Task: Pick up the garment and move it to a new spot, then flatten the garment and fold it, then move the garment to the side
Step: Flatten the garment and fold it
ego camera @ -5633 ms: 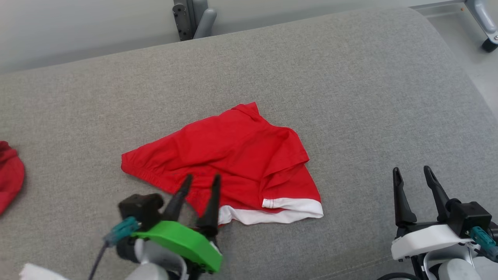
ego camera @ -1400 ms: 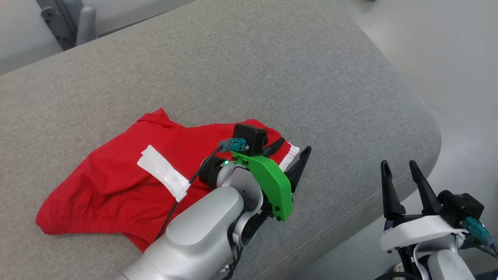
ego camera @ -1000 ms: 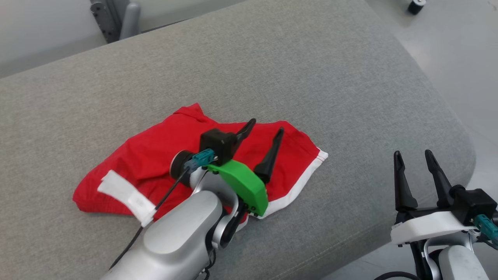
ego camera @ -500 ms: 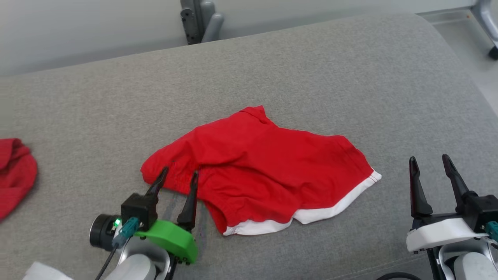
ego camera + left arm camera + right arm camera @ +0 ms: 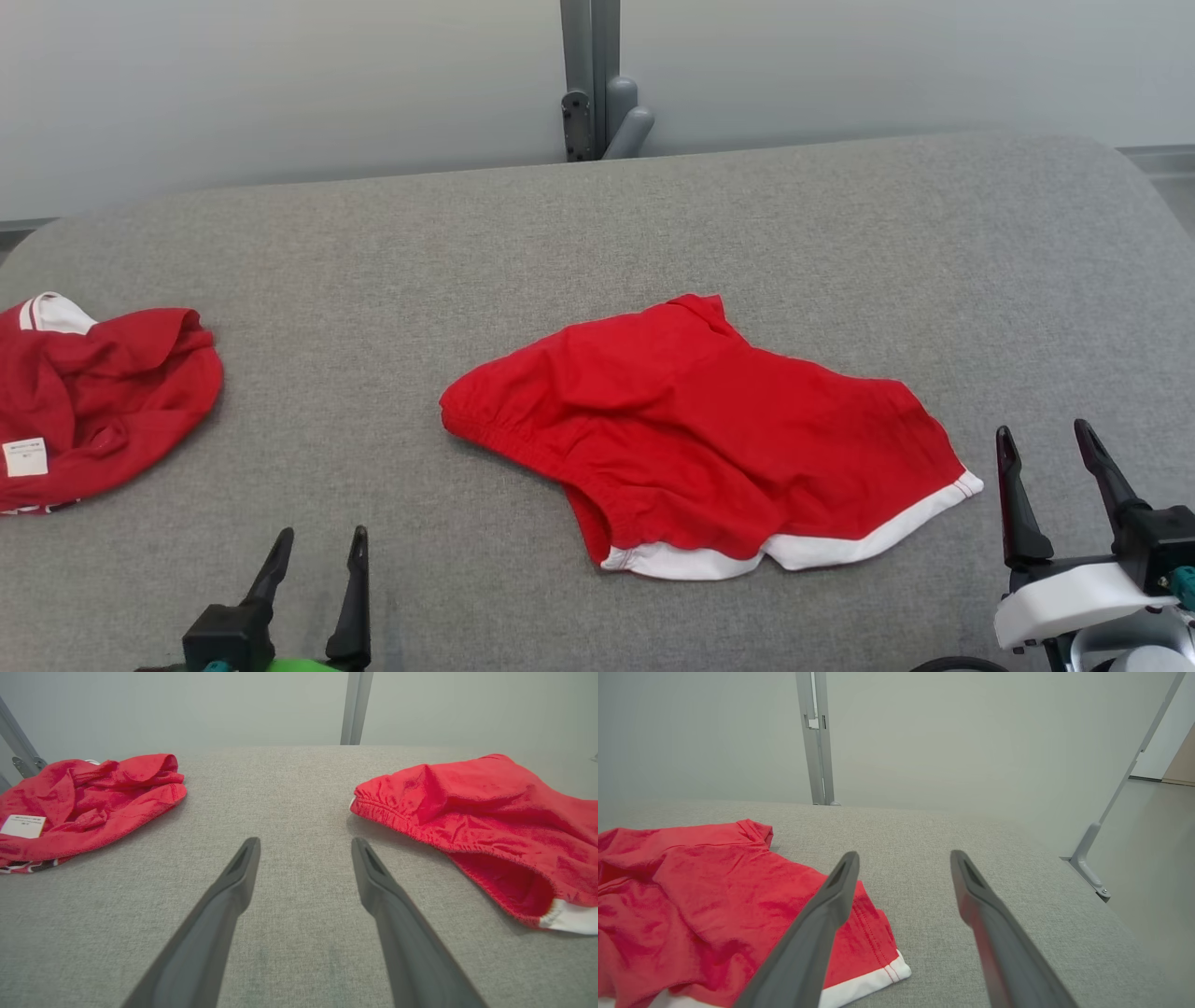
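The left end effector (image 5: 322,532) had retreated to seven o'clock, apart like the right end effector (image 5: 1043,429); the limp garment (image 5: 709,429) likely suited a waistband (image 5: 509,443) pinch.

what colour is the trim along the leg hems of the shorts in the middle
White, on red shorts. The trim shows best in the head view.

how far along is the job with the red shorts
Not done yet: the red shorts with white hems lie spread, mostly flat, on the grey fabric surface. In hand: nothing; the left pincer and right pincer are both open and empty, apart from them. Left: smoothing the wrinkles, folding, then moving them aside; no fold shows yet.
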